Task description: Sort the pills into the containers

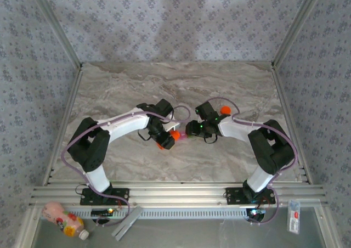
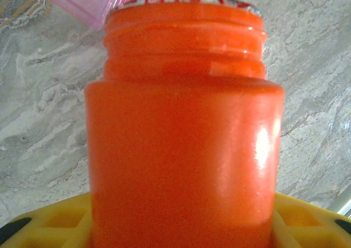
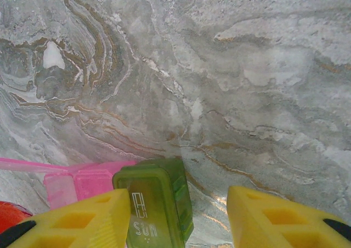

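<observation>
My left gripper (image 2: 182,223) is shut on a small orange bottle (image 2: 184,149), gripped by its body between the yellow fingers (image 2: 52,220). The bottle has no cap, and its mouth points at the pink compartment (image 2: 82,1) of the containers. In the top view the bottle (image 1: 174,135) and the pill case (image 1: 184,139) lie between both grippers at mid-table. My right gripper (image 3: 180,203) is open. The shut green compartment (image 3: 156,204) rests against its left finger (image 3: 82,220), well apart from the other finger. The pink compartment (image 3: 82,185) has its lid up. The pills are hidden.
A small orange round thing (image 1: 225,110) sits by the right arm's wrist. Patterned walls and metal rails (image 1: 64,39) enclose the marble table (image 1: 164,83). A pink drink bottle (image 1: 63,219) and a white card (image 1: 294,215) lie on the shelf below the near edge.
</observation>
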### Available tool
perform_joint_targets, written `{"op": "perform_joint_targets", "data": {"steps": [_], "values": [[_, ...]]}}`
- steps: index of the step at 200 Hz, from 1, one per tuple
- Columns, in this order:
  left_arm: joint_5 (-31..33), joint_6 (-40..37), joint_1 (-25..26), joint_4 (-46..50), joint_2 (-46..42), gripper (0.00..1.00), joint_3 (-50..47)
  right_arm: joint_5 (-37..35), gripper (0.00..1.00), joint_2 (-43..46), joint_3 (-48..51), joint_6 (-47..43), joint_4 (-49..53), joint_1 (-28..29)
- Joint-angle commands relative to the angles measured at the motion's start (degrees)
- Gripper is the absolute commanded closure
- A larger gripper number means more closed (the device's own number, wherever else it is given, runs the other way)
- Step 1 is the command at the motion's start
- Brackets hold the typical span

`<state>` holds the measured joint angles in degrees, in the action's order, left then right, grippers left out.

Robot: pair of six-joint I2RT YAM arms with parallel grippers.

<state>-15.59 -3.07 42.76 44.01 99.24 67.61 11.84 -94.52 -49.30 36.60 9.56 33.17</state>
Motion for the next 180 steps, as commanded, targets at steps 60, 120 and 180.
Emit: {"op": "perform_joint_targets", "data": {"steps": [60,120,180], "values": [[-0.4,-1.1,-0.1,3.3,1.9,1.0,2.4,0.4,0.49,-0.6,0.5,0.7,0.4,0.6],[0.1,-1.8,0.2,5.0,3.3,1.0,4.0,0.3,0.48,-0.5,0.7,0.8,0.4,0.6],[1.1,-2.6,0.3,7.4,4.5,1.0,6.0,0.3,0.48,-0.5,0.8,0.9,0.3,0.6]]}}
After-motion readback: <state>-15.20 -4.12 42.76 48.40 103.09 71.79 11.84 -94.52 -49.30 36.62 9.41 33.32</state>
